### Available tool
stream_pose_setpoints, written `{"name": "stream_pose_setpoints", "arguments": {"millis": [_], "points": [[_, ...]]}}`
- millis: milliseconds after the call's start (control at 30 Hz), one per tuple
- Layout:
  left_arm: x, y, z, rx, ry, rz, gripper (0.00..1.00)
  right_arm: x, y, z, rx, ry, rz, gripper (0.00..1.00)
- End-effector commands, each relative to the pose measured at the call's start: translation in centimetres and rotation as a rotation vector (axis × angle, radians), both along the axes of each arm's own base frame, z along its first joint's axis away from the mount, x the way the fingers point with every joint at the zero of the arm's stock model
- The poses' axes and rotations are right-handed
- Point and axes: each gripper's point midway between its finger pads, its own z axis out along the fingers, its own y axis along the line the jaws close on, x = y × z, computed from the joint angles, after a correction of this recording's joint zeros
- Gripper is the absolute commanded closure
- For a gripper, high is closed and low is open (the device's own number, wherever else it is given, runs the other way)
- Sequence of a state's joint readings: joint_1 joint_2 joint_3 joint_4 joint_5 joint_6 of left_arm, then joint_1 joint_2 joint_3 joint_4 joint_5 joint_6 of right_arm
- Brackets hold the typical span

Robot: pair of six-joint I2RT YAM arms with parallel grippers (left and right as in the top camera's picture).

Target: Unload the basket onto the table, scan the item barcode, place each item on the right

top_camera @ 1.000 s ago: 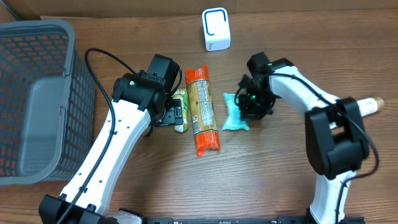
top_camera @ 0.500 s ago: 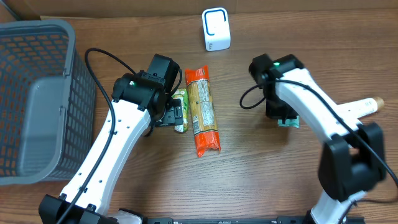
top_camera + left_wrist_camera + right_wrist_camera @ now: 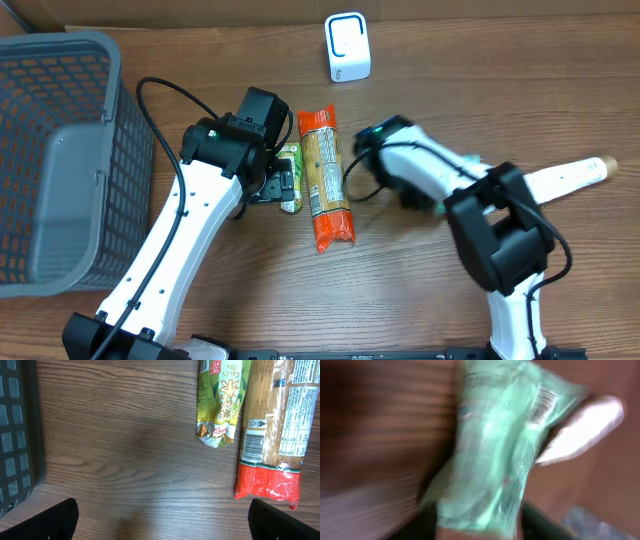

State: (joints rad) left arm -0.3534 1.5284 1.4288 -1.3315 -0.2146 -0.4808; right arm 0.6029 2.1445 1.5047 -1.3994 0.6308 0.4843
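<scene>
The item, a teal-green plastic packet (image 3: 495,455), fills the blurred right wrist view, with a barcode patch near its upper right. It lies between the two dark fingers of my right gripper (image 3: 480,527), whose jaws stand apart on either side of it. The blur hides whether they touch it. In the overhead view the right arm (image 3: 420,170) reaches over mid-table and hides the packet. The white scanner (image 3: 348,47) stands at the back centre. My left gripper (image 3: 162,527) is wide open over bare wood, just short of a green tea sachet (image 3: 222,400).
A long pasta pack with orange ends (image 3: 324,178) lies beside the green tea sachet (image 3: 290,175) at the centre. A grey mesh basket (image 3: 50,150) fills the left side. A pale rod (image 3: 570,175) sticks out at the right.
The right arm has swung fast a little way to the right, carrying the teal packet. Its jaws have come apart. The left arm has not moved.
</scene>
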Motion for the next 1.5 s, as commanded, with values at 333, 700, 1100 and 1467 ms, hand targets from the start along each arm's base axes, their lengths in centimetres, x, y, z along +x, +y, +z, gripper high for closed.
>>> {"name": "stream_pose_setpoints", "arguments": {"millis": [333, 700, 1100, 1467], "points": [[0.1, 0.2, -0.1, 0.010, -0.003, 0.022, 0.00, -0.4, 7.3, -0.9, 0.420, 0.018, -0.123, 0.22], [0.1, 0.2, -0.1, 0.010, -0.003, 0.022, 0.00, 5.2, 1.4, 4.1, 0.914, -0.068, -0.417, 0.88], [0.1, 0.2, -0.1, 0.010, -0.003, 0.022, 0.01, 5.1, -4.0, -0.4, 0.748, -0.152, -0.461, 0.96], [0.1, 0.2, -0.1, 0.010, -0.003, 0.022, 0.00, 5.8, -5.5, -1.5, 0.671, -0.187, -0.359, 0.96]]}}
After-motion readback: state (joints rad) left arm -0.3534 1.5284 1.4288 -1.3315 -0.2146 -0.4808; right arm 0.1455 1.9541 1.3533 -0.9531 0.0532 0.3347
